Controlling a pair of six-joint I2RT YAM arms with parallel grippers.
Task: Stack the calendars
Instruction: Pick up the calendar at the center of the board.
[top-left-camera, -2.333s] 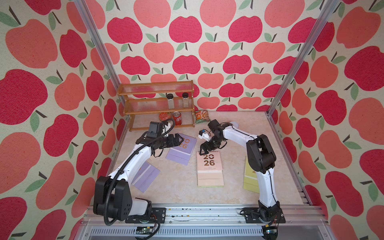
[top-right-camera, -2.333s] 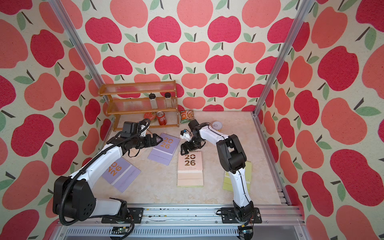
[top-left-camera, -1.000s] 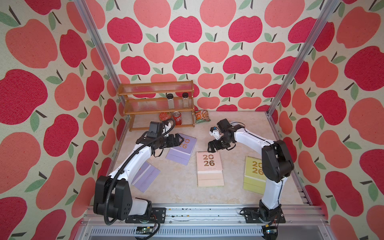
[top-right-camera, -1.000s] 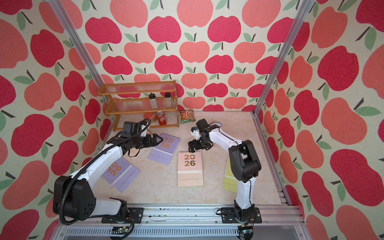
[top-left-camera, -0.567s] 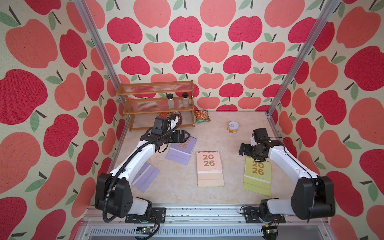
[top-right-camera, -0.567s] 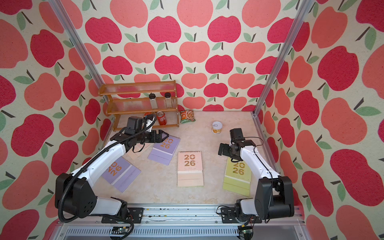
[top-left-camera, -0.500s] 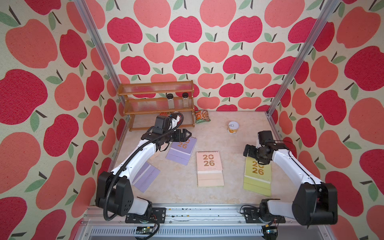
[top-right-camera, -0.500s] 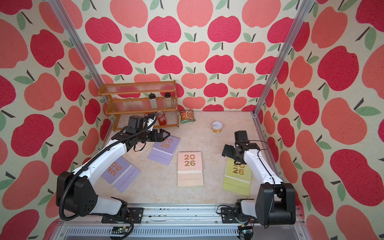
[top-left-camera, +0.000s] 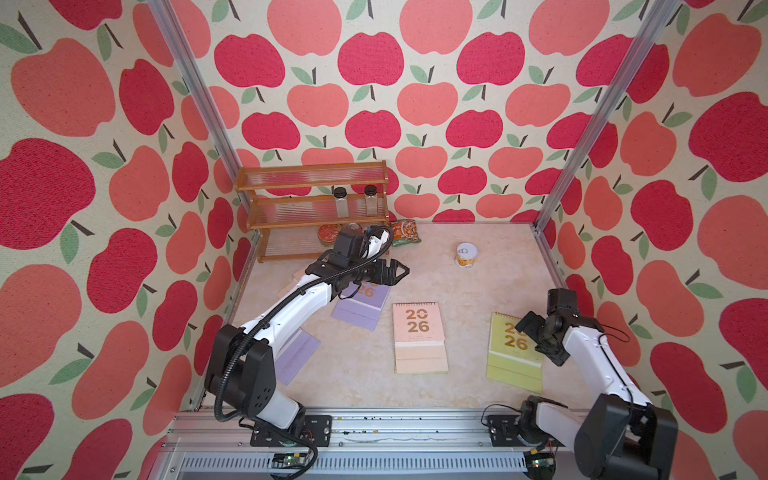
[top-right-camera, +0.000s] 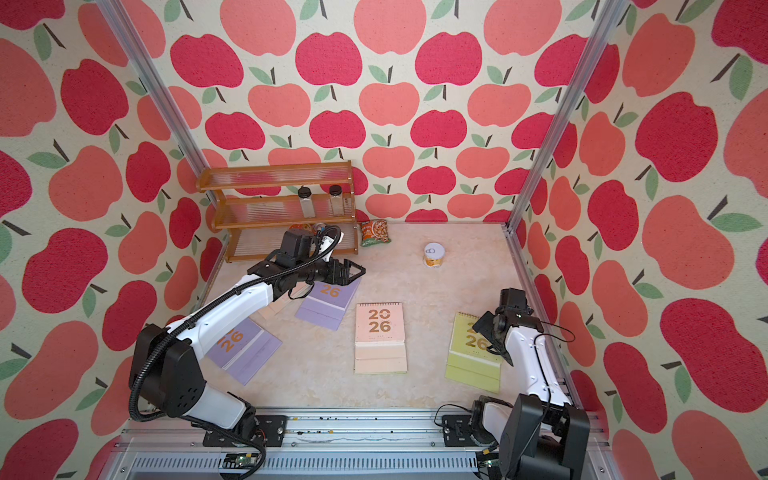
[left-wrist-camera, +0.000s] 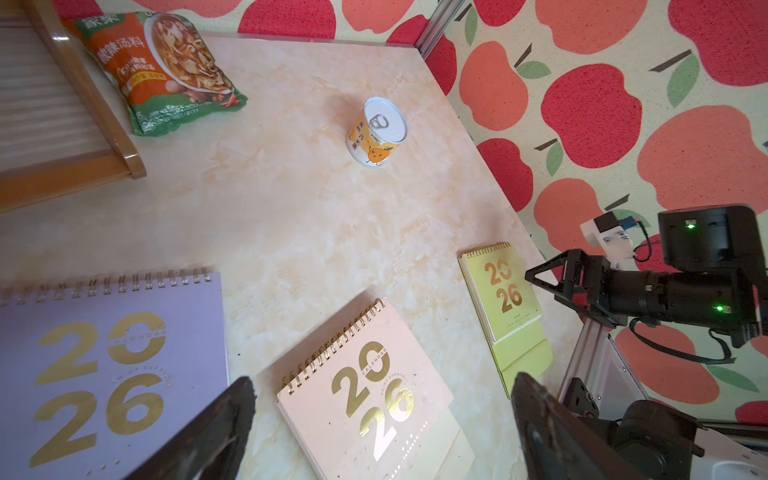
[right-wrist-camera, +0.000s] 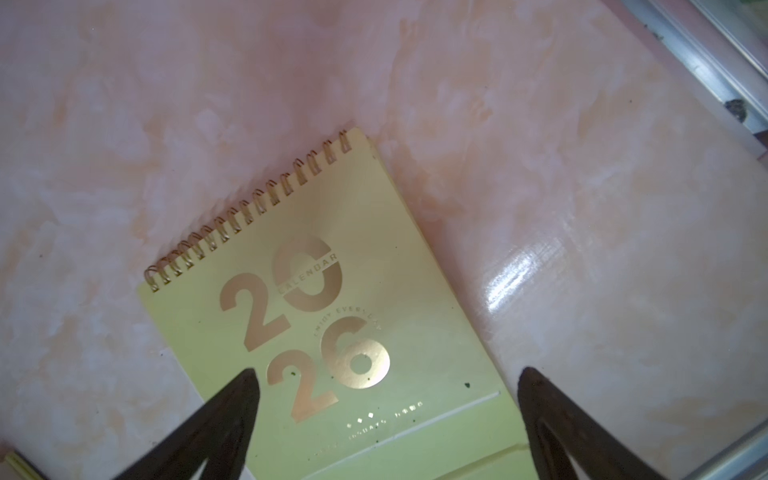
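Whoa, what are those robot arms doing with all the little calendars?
The job is to stack flat spiral-bound calendars with gold 2026 covers. Neither hand holds anything now. The left hand hangs open near a lilac calendar, and the right hand hangs open over a yellow-green calendar. A pink calendar lies between them, apart from both.

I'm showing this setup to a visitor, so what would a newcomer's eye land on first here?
The walls, covered in red and coral apples, grab the eye first on every side. Next come the gold 2026 covers flat on the table: a pink calendar in the middle, a yellow-green calendar on the right beneath the open right hand, and a lilac calendar on the left.
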